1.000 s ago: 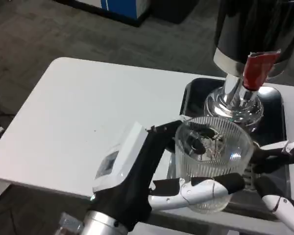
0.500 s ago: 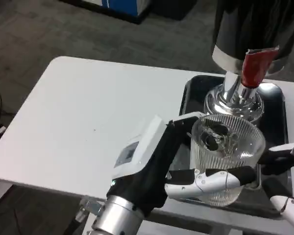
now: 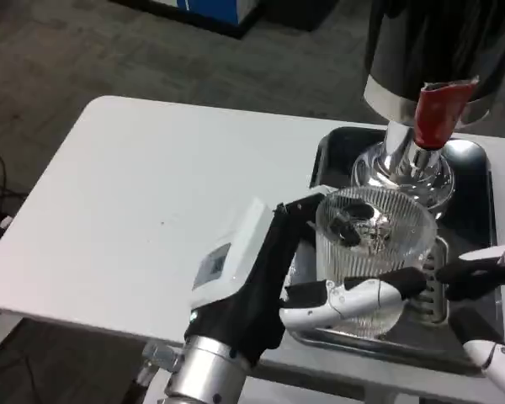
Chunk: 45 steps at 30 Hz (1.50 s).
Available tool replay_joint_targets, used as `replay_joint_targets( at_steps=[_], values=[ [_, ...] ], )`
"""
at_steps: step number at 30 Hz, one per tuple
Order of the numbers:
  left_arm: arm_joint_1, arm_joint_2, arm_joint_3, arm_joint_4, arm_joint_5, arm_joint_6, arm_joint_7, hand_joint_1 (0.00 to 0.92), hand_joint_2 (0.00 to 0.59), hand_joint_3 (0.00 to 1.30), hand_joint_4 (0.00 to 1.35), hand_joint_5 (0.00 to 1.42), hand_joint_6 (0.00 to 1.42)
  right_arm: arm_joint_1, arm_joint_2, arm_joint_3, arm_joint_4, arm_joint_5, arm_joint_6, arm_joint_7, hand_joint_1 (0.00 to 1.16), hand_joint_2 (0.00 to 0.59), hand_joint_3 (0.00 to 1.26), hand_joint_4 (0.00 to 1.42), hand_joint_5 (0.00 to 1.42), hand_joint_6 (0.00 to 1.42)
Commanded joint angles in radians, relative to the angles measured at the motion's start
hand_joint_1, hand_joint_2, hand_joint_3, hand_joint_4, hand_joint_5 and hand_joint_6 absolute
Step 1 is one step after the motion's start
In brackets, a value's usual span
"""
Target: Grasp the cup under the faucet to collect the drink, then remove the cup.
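A clear ribbed glass cup (image 3: 372, 252) sits over the black drip tray (image 3: 476, 220), just in front of the chrome dispenser base (image 3: 404, 172). My left hand (image 3: 320, 282) grips the cup, one finger curling across its near side and others behind its left wall. The red faucet handle (image 3: 438, 114) hangs from the dark dispenser body (image 3: 442, 50), above and slightly behind the cup. My right hand (image 3: 484, 290) waits at the right edge with its dark fingertips spread, close to the cup's right side but not holding it.
The white table (image 3: 151, 202) stretches bare to the left. The tray's metal grille (image 3: 433, 286) shows beside the cup. Dark floor lies beyond the table's far edge, with a blue and white cabinet (image 3: 206, 13) at the top.
My left hand has carried the cup further back and right, towards the dispenser base, then settled slightly lower. My right hand has stayed at the right edge.
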Motion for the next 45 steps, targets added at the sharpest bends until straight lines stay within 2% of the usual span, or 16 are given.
replay_joint_targets(
  at_steps=[1, 11, 21, 32, 35, 41, 45],
  values=[
    [0.024, -0.023, -0.014, 0.015, 0.021, -0.062, 0.099, 0.397, 0.143, 0.64, 0.73, 0.70, 0.55, 0.010, -0.006, -0.004, 0.011, 0.012, -0.018, 0.008, 0.42, 0.367, 0.55, 0.57, 0.54, 0.41],
    [0.015, -0.026, -0.030, 0.108, 0.006, -0.137, 0.178, 0.366, 0.154, 0.64, 0.73, 0.69, 0.55, 0.010, -0.012, -0.001, 0.021, 0.002, -0.018, 0.012, 0.42, 0.367, 0.55, 0.57, 0.54, 0.41],
    [-0.020, -0.030, -0.015, 0.172, 0.000, -0.164, 0.209, 0.345, 0.157, 0.64, 0.73, 0.69, 0.55, 0.000, -0.011, 0.014, 0.030, -0.013, -0.019, 0.011, 0.42, 0.367, 0.55, 0.57, 0.54, 0.41],
    [-0.079, 0.014, 0.021, 0.311, 0.016, -0.211, 0.256, 0.337, 0.161, 0.64, 0.74, 0.69, 0.55, -0.003, -0.017, 0.009, 0.047, -0.013, -0.018, 0.011, 0.41, 0.371, 0.55, 0.57, 0.54, 0.41],
    [-0.115, 0.043, 0.017, 0.363, 0.030, -0.230, 0.259, 0.327, 0.162, 0.64, 0.75, 0.69, 0.55, -0.004, -0.019, 0.011, 0.054, -0.014, -0.022, 0.010, 0.41, 0.373, 0.55, 0.57, 0.54, 0.41],
    [-0.160, 0.055, 0.010, 0.434, 0.033, -0.246, 0.278, 0.318, 0.165, 0.64, 0.75, 0.69, 0.55, -0.005, -0.023, 0.018, 0.065, -0.014, -0.028, 0.008, 0.41, 0.375, 0.55, 0.57, 0.54, 0.41],
    [-0.182, 0.066, -0.006, 0.464, 0.074, -0.256, 0.306, 0.312, 0.164, 0.64, 0.75, 0.69, 0.54, -0.007, -0.025, 0.021, 0.070, -0.013, -0.030, 0.008, 0.40, 0.375, 0.55, 0.57, 0.54, 0.41]
  ],
)
